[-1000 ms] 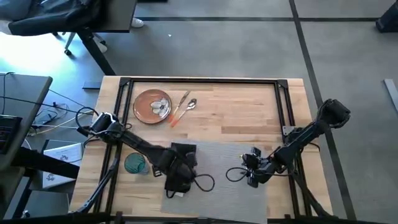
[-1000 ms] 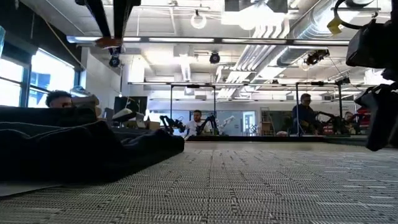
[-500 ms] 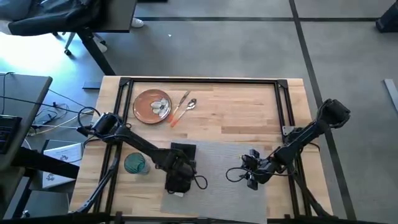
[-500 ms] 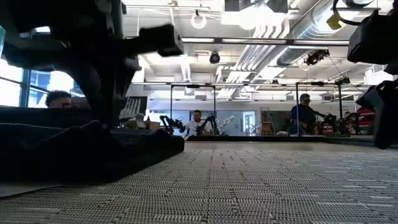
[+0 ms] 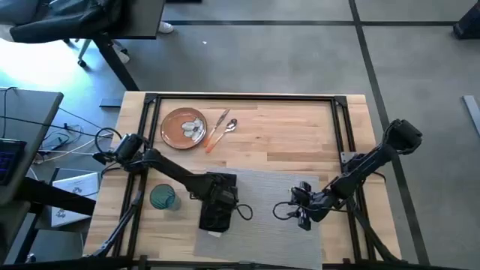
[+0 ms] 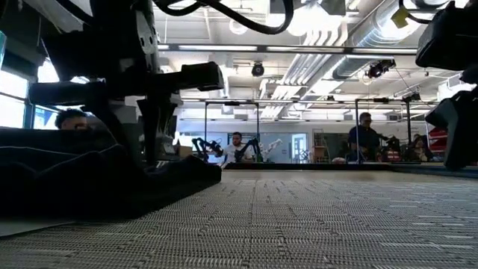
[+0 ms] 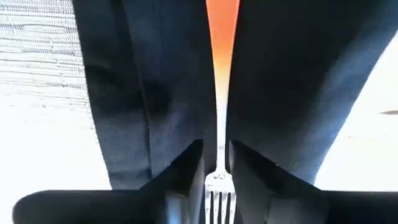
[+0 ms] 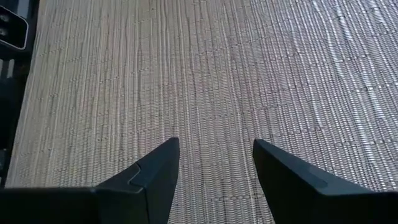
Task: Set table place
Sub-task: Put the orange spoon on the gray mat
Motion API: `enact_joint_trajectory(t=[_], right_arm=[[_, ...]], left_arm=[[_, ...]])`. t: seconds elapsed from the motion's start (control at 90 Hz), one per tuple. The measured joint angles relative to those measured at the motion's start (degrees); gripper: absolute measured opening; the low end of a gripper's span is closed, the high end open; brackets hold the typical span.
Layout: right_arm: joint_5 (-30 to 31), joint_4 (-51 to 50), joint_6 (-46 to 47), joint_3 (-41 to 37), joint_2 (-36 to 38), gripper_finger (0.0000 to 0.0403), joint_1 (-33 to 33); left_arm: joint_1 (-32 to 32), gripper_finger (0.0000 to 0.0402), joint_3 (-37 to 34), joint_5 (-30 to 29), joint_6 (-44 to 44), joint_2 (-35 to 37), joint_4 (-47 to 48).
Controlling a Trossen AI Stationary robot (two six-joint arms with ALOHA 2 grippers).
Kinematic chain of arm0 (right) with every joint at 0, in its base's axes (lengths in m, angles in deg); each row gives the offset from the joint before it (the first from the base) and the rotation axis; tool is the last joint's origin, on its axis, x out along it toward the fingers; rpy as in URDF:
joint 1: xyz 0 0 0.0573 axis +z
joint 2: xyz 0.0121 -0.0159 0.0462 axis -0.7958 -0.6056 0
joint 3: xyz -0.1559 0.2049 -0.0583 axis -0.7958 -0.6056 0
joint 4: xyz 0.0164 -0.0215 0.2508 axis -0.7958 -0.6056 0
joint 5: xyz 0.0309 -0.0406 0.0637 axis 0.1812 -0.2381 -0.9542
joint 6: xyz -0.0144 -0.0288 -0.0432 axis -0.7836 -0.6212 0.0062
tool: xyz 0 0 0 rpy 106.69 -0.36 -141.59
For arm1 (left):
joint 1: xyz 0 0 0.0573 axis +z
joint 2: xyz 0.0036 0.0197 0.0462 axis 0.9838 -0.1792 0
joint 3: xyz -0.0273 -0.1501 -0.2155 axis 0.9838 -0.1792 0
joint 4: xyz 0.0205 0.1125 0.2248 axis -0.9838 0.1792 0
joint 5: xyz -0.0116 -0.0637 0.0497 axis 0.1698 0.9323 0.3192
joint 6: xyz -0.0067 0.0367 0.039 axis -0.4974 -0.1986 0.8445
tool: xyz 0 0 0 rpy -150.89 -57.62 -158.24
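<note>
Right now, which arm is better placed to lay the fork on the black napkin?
The left. Its gripper is shut on the fork directly over the black napkin. The right gripper is open over the grey placemat, holding nothing.

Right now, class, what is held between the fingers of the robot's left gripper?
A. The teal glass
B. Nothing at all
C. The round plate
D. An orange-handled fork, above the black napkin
D: the left wrist view shows the left gripper closed on a fork with an orange handle, over the black napkin; the teal glass and plate sit apart.
</note>
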Motion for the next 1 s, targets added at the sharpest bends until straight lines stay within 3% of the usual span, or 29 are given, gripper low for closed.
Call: enact_joint_trajectory(t=[0.122, 0.189, 0.278, 0.367, 0.467, 0.578, 0.756, 1.0], right_arm=[[-0.1, 0.0, -0.7, 0.0, 0.0, 0.0192, -0.1], [-0.5, 0.0, -0.6, 0.1, 0.0, 0.0193, -0.5], [-2.9, 0.0, -0.5, 0.1, 0.0, 0.0193, -1.3], [-5.2, 0.0, -1.0, 0.1, 0.0, 0.0192, -2.3], [-5.4, 0.0, -4.9, 0.1, 0.0, 0.0193, -3.5], [-5.5, -0.7, -11.3, 0.4, 0.0, 0.0193, -5.1], [-5.5, -9.9, -19.1, 4.8, 0.0, 0.0193, -7.7], [-4.6, -16.5, -24.5, 7.6, 0.0, 0.0192, -9.3]], left_arm=[[-1.5, 0.0096, 2.1, -10.4, -5.2, 0.0, 1.4], [-2.4, 0.0102, 4.4, -13.3, -11.8, 0.6, 4.5], [-3.2, 0.0103, 7.0, -12.8, -27.2, 2.7, 6.6], [-3.3, 0.0099, 8.1, -9.1, -48.5, 5.9, 6.4], [-3.1, 0.0094, 6.8, -4.9, -69.8, 9.4, 2.1], [-3.8, 0.0091, 2.3, -4.9, -84.6, 11.8, -6.6], [-3.7, 0.0090, -7.0, -3.0, -91.9, 10.3, -24.0], [-4.1, 0.0090, -10.0, -3.0, -99.2, 8.6, -23.7]])
